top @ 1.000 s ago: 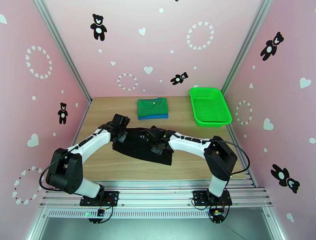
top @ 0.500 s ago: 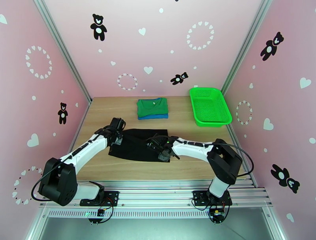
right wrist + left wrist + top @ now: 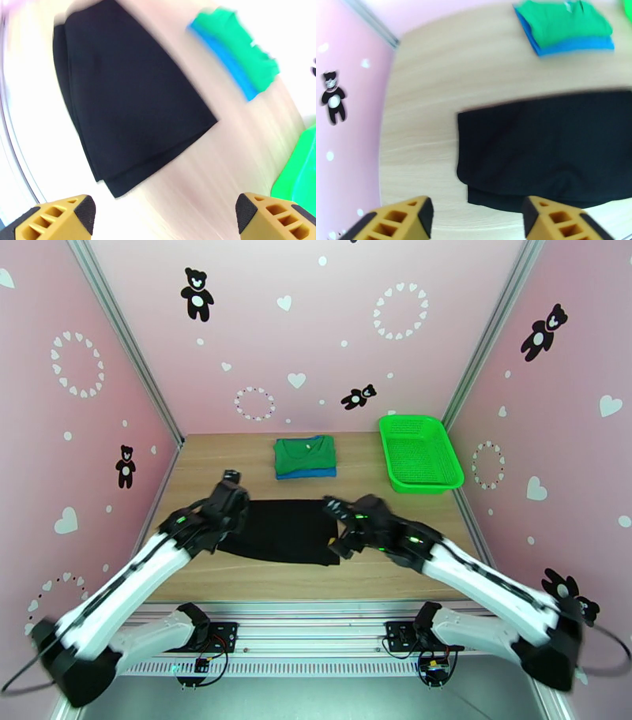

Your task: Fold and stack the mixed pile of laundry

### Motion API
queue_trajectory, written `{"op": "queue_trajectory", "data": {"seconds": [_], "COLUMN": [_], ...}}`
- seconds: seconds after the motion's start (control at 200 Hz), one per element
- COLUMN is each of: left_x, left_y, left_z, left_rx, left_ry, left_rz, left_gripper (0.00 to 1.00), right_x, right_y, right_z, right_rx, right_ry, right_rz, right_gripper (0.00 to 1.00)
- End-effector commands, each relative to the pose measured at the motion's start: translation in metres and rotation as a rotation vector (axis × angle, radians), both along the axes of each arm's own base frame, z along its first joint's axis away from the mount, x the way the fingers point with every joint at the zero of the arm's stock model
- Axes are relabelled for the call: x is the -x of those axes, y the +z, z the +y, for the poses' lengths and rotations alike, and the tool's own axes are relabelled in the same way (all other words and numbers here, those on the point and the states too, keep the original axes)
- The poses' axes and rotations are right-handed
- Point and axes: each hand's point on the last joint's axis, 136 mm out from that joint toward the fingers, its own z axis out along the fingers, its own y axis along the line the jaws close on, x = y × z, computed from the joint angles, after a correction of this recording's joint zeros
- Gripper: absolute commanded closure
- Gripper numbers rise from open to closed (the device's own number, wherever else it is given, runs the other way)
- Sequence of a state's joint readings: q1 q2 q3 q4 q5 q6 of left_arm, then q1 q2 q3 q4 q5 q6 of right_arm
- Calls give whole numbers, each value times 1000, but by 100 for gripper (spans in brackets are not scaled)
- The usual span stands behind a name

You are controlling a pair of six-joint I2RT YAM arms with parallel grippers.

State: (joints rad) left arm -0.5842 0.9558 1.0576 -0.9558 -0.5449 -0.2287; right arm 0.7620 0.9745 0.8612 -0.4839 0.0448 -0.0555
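both jaws open, empty: the folded black cloth garment (image 3: 280,530) should be gripped evenly at both ends.

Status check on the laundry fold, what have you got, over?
Left tool and right tool open, empty. Black shirt folded flat, not yet stacked. Green shirt on blue shirt behind it; nothing between.

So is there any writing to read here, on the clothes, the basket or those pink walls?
No text can be read anywhere.
Pink walls: only bear and heart stickers, no words.
Green shirt: a pale speck at its collar, perhaps a tag, too blurred to read.
Black shirt and green basket: plain, no print seen.
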Motion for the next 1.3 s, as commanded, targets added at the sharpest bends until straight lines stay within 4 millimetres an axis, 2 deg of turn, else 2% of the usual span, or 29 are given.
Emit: {"op": "queue_trajectory", "data": {"seconds": [0.0,0.055,0.13,0.225,0.26,0.325,0.38,0.476,0.541,0.696,0.821,0.906,1.191,1.296], "left_x": [17,20,21,14,11,5,-5,-21,-27,-27,-24,-22,-21,-21], "left_y": [38,53,63,62,59,54,49,42,36,17,-8,-18,-19,-21], "left_z": [15,21,28,39,46,53,49,35,30,31,39,42,46,46], "left_rx": [145,225,291,274,252,220,213,229,246,280,303,306,290,290], "left_ry": [50,83,113,179,229,298,297,281,286,321,361,369,370,372], "left_rz": [-177,-283,-358,-338,-316,-264,-221,-155,-120,-48,33,45,49,53], "left_gripper": [36,39,38,33,31,20,14,11,11,11,12,12,12,11], "right_x": [8,12,-5,-11,-9,-5,-1,2,6,28,32,34,39,39], "right_y": [1,-3,-22,-51,-63,-88,-107,-136,-151,-163,-165,-168,-187,-189], "right_z": [11,17,15,34,43,56,65,71,68,63,62,62,68,69], "right_rx": [-239,-236,-166,-130,-93,37,143,269,354,492,512,521,540,543], "right_ry": [-10,44,-38,-40,-30,-14,10,50,78,182,200,205,212,207], "right_rz": [149,219,273,400,435,433,419,461,490,475,487,503,551,549], "right_gripper": [1,1,8,20,22,24,25,42,48,46,47,49,50,55]}}
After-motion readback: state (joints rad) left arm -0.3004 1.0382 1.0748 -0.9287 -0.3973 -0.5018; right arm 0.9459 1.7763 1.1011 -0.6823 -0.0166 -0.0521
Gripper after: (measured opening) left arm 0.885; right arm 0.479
